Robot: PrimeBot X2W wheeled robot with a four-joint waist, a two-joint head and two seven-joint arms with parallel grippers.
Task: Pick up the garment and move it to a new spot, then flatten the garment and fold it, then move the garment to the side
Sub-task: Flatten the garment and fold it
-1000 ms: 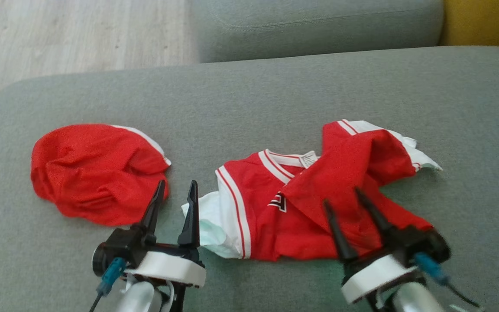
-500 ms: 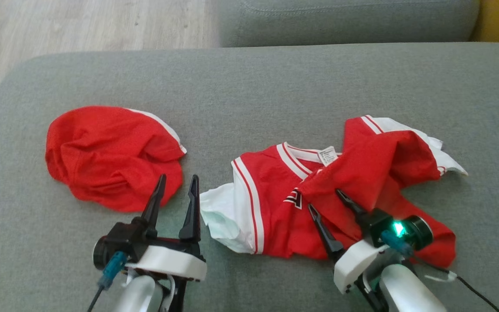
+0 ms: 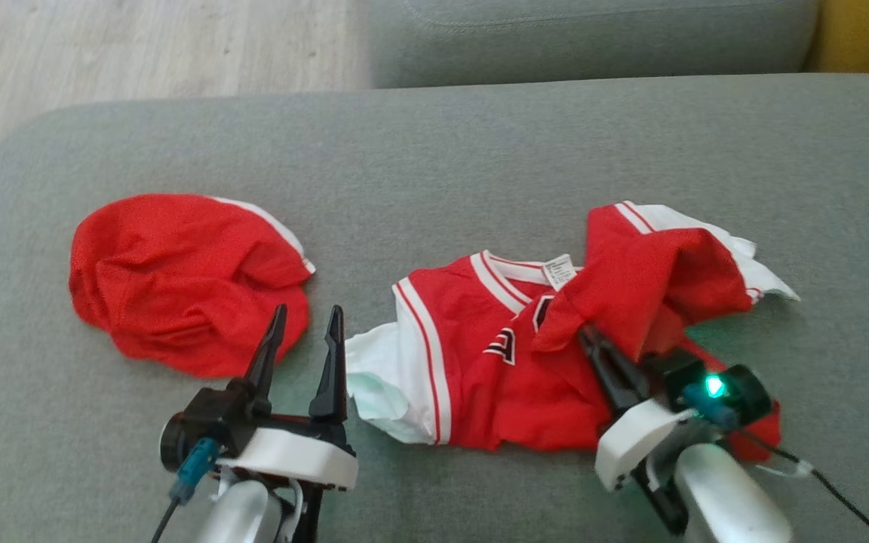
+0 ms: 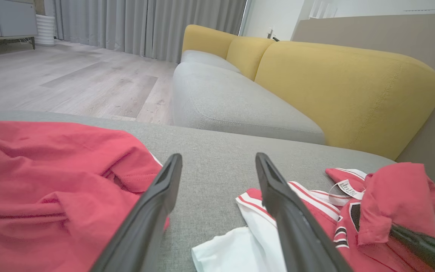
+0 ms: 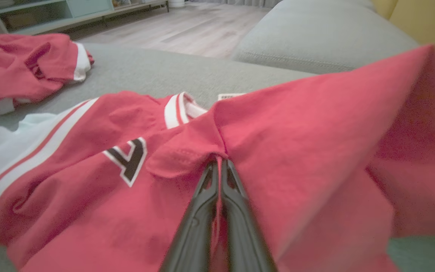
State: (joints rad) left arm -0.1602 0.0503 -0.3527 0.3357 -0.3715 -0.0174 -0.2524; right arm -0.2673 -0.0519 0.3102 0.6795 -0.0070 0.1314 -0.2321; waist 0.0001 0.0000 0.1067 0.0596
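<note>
Pickup is in hand, we judge: our right gripper is pinched closed on a fold of the jersey at lower centre-right, left gripper wide and empty, so lifting comes next.

Soft, even daylight falls on the crumpled red jersey with white trim, which throws only a faint shadow onto the grey fabric cushion along its near edge. At the jersey's lower right edge a small green lamp glares and tints the cushion beside it green. The head view is slightly soft and pale. In the dimmer right wrist view, the jersey's raised fold is smeared with blur. In the brighter left wrist view, the yellow fabric sofa back beyond the jersey bows with lens distortion.
</note>
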